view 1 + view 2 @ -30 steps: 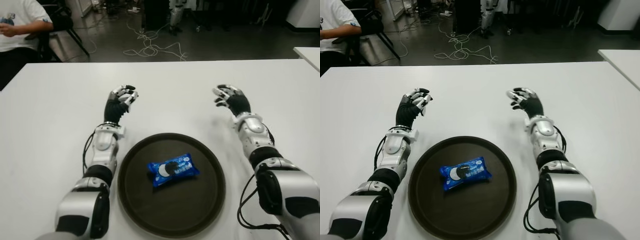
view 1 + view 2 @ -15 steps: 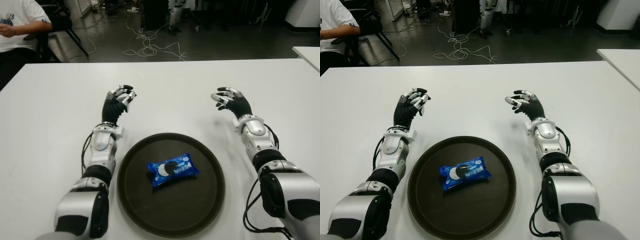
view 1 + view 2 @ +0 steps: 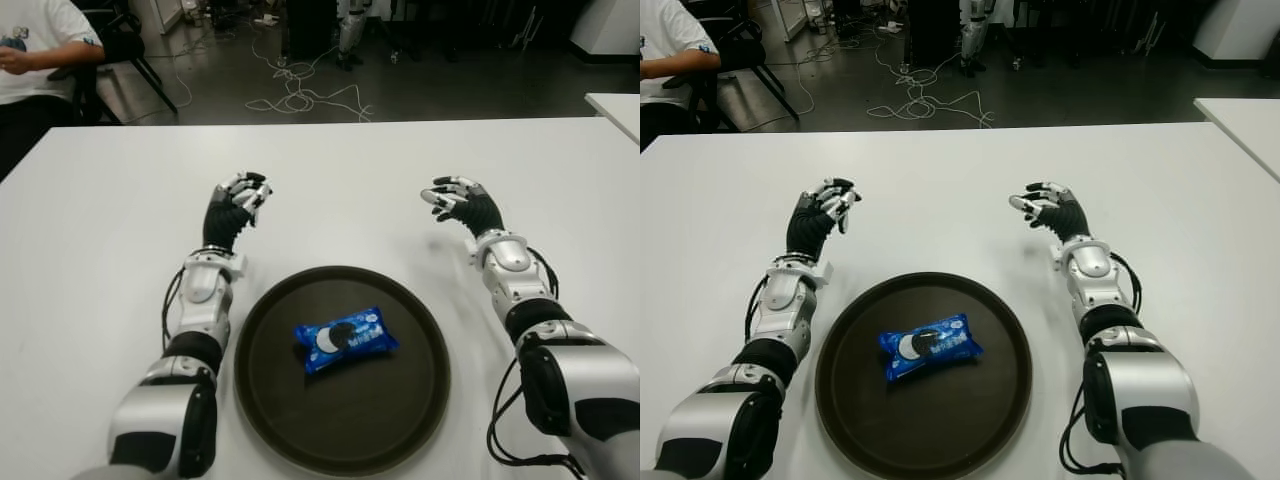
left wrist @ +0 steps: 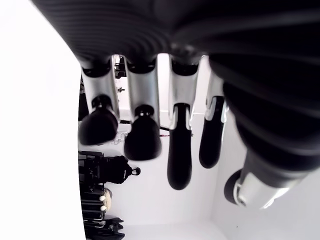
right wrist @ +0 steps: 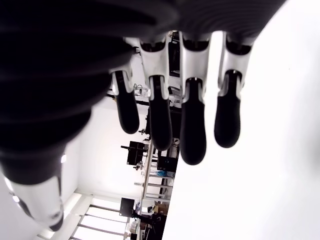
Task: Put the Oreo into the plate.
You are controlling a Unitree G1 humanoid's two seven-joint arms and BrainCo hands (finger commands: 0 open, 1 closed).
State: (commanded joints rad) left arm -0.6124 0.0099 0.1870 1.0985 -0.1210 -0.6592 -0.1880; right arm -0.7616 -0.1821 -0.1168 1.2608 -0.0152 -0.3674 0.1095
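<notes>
- Lying flat near the middle of the round dark brown plate [image 3: 410, 420], a blue foil Oreo packet [image 3: 345, 339] sits slightly tilted, its printed cookie facing up.
- The plate rests on the near part of a plain white worktop [image 3: 110, 230], between the two forearms.
- The left hand [image 3: 237, 204] shows beyond the plate, to its far left, with fingers loosely curled and holding nothing.
- The right hand [image 3: 460, 203] shows to the plate's far right, fingers relaxed and apart, also empty.
- Neither hand touches the packet or the plate.
- The task looks finished, since the packet lies fully inside the rim.
- Doing this last step well likely means keeping both hands well clear of the plate, so nothing nudges it or the packet.
- A seated person's sleeve [image 3: 45, 45] shows at the far left, beyond the worktop.
</notes>
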